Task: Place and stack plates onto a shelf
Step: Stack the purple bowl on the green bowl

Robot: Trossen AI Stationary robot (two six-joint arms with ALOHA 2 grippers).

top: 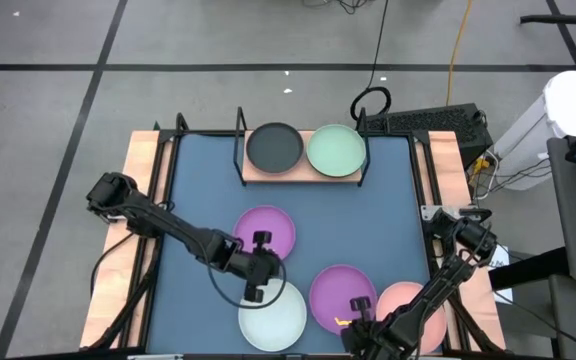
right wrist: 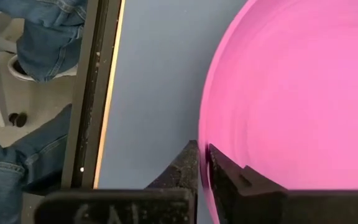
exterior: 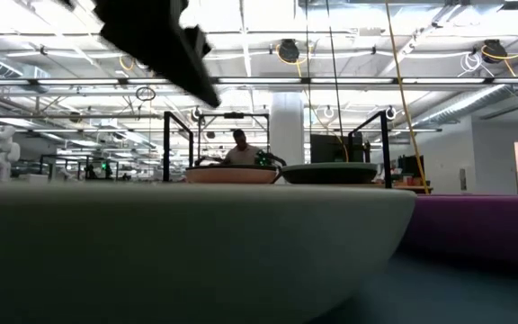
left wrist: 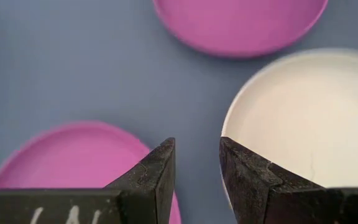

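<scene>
The shelf (top: 303, 172) stands at the table's far edge and carries a black plate (top: 273, 148) and a pale green plate (top: 336, 150) side by side. Flat on the blue table lie a purple plate (top: 266, 232), a white plate (top: 273, 318), a second purple plate (top: 340, 292) and a pink plate (top: 418, 300). My left gripper (left wrist: 197, 163) is open and hovers over bare table between the first purple plate (left wrist: 73, 162) and the white plate (left wrist: 303, 118). My right gripper (right wrist: 204, 163) is shut at the second purple plate's near-right rim. My right gripper pinches the second purple plate's rim (right wrist: 205, 134) on its near-right side. One finger (right wrist: 229, 171) is inside the rim and the other (right wrist: 188, 165) outside. The fingers point toward the table's left and downward. The plate is not lifted clear; it still rests on the table.
The table's near edge rail (right wrist: 95, 93) runs close beside my right gripper, with a person's legs in jeans (right wrist: 48, 31) beyond it. Black wire posts (top: 240, 140) flank the shelf. A keyboard (top: 433, 122) lies behind the table. Bare tabletop (top: 368, 220) lies between shelf and plates.
</scene>
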